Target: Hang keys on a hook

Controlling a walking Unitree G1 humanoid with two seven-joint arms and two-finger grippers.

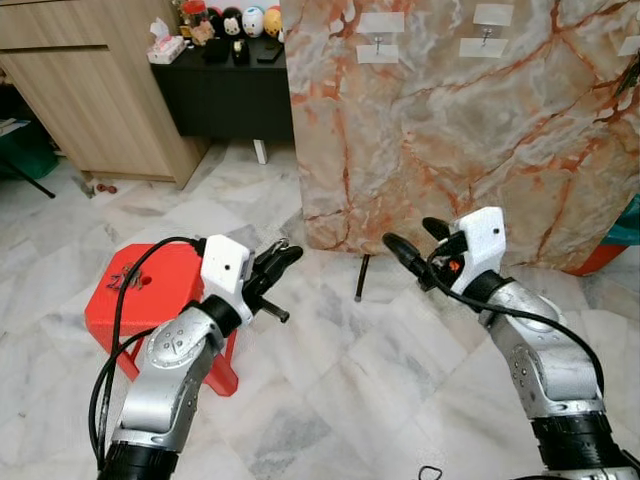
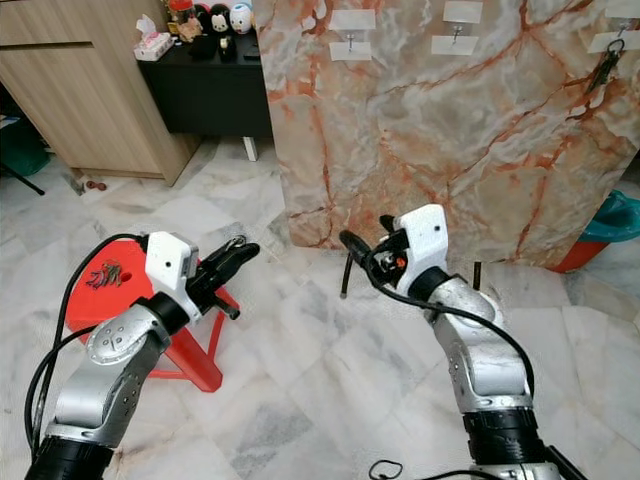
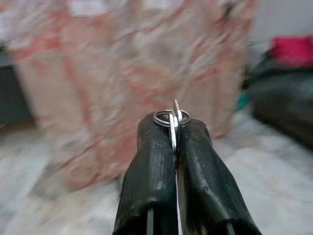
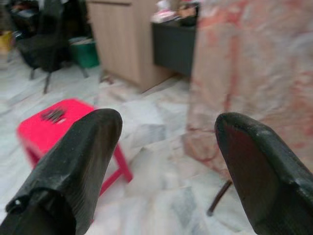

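Currently the left gripper [image 3: 175, 147] has its fingers pressed together on a key ring [image 3: 172, 119], which pokes out just past the tips; any keys below it are hidden. Right gripper [image 4: 166, 152] stands with fingers spread wide, holding nothing. Wall hooks [image 1: 379, 43] sit on clear pads high on the marble-pattern panel [image 1: 470, 150], upper centre of frame, well above and ahead of the ring; the left arm is the one carrying. Both arms are raised forward at mid-frame, elbows bent. More keys [image 2: 104, 274] lie on the red stool [image 2: 120, 300], lower left. Judgement: next move is bringing the keys across to the open right gripper.
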